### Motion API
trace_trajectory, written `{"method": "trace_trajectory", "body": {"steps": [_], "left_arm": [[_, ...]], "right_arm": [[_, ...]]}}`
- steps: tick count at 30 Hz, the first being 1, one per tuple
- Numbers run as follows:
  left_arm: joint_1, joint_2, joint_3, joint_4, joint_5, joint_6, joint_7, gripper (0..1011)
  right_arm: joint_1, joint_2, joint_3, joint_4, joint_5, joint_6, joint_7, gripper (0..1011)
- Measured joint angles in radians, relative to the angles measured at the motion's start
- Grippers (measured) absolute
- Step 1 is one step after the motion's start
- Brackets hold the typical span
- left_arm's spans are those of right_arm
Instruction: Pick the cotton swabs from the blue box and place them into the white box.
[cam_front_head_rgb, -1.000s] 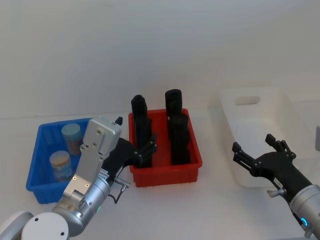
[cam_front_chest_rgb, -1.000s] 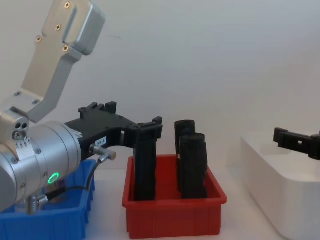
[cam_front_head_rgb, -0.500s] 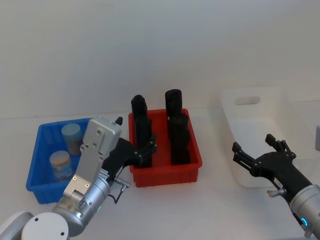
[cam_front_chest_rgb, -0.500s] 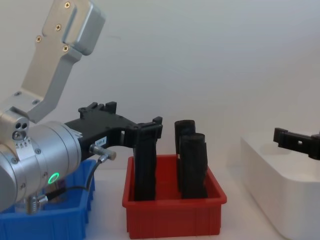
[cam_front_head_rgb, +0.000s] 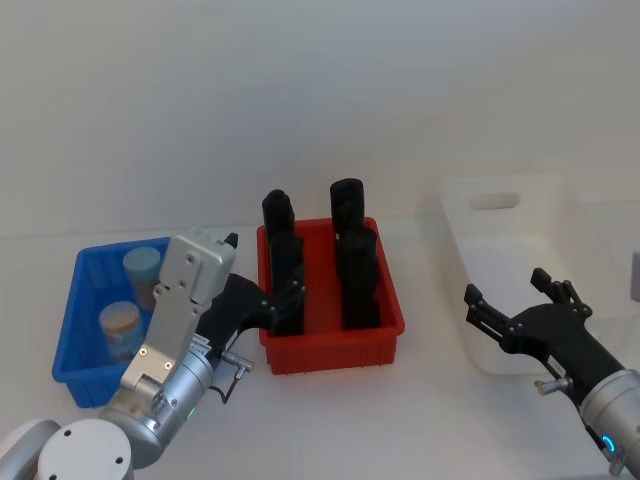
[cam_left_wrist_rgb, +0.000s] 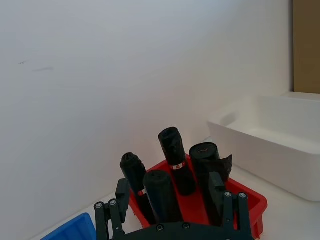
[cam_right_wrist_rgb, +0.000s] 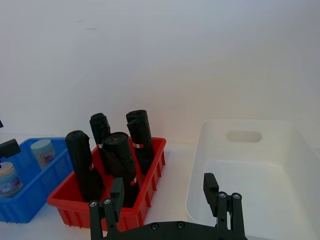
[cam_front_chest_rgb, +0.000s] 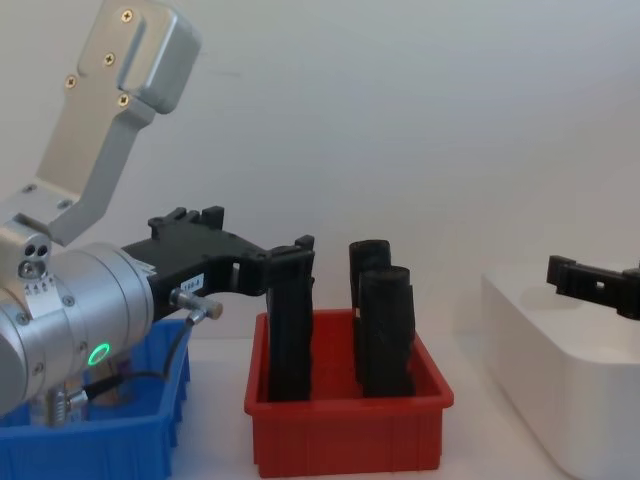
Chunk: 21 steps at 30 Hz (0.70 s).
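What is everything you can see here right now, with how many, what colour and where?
cotton swabs: two tubs, clear with pale blue labels, standing in the blue box
blue box: one, bright blue, on the robot's left
red bin: one, red, in the middle
black rolls: four, black, upright in the red bin
white box: one, white, on the robot's right
table: one, white, under all three bins
left pincer: one, black, open, raised by the red bin's edge on the blue box's side
right pincer: one, black, open, at the near side of the white box
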Motion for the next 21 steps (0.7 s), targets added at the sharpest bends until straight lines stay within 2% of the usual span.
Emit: {"method": "trace_trajectory", "body": {"steps": [10, 21], "left_arm": [[-0.003, 0.002, -0.020, 0.003, -0.035, 0.046, 0.028, 1004], [-0.016, 0.010, -0.061, 0.018, -0.097, 0.134, 0.089, 1004]], "right_arm": [[0.000, 0.000, 0.000, 0.000, 0.000, 0.000, 0.000, 1002], [0.000, 0.000, 0.000, 0.000, 0.000, 0.000, 0.000, 1002]]}}
